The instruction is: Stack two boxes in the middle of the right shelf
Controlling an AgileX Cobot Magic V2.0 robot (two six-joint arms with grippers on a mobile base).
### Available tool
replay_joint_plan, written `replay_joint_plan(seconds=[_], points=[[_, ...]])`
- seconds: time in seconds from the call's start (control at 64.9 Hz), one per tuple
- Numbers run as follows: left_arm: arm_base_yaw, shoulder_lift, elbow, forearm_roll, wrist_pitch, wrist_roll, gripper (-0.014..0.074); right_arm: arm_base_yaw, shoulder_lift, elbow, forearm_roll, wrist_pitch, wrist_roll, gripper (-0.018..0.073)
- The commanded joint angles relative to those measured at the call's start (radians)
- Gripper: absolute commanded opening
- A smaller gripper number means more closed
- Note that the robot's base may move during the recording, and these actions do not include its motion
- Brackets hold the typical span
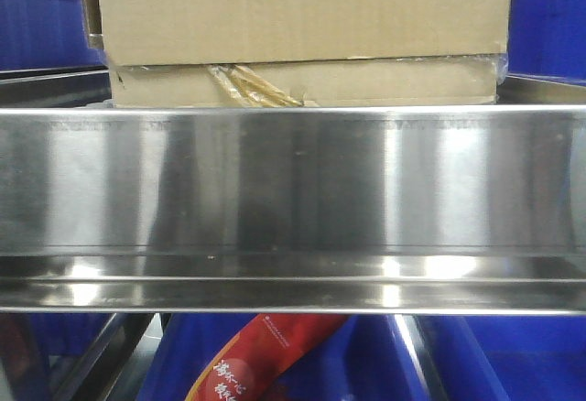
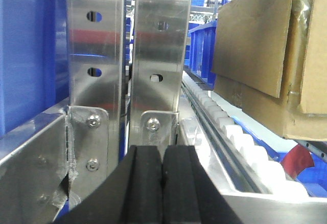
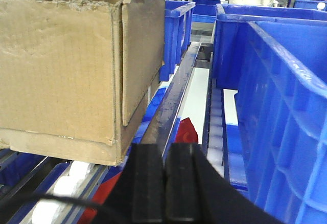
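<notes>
The large brown box [image 1: 302,7] has its flaps folded down outside, and torn yellowish tape shows at its front. It stands on the steel shelf behind its wide reflective front rail [image 1: 293,181]. In the left wrist view the box is to the right, its flaps hanging, and my left gripper [image 2: 162,183] is shut on nothing, apart from it. The right wrist view has the large box [image 3: 61,65] at left. My right gripper [image 3: 166,183] is shut and empty, just right of the box's corner.
Blue bins flank the box on the shelf [image 1: 37,16] [image 1: 549,16], and one [image 3: 276,106] stands close on my right gripper's right. Steel uprights [image 2: 97,55] stand straight ahead of the left gripper, beside a white roller track [image 2: 230,132]. A red packet [image 1: 261,355] lies in a bin below.
</notes>
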Motion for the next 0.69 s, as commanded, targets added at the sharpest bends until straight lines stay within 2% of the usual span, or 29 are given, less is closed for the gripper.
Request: replay_joint_plan(seconds=[0.0, 0.57, 0.678], points=[[0.002, -0.007, -0.002, 0.0, -0.027, 0.003, -0.0111, -0.004, -0.005, 0.002, -0.006, -0.023, -0.002, -0.0154], [0.002, -0.007, -0.002, 0.0, -0.027, 0.003, -0.0111, -0.004, -0.005, 0.002, -0.006, -0.043, -0.002, -0.0154], [0.002, -0.007, -0.002, 0.0, -0.027, 0.003, -0.0111, -0.004, -0.006, 0.004, -0.096, -0.039, 0.034, -0.0154]])
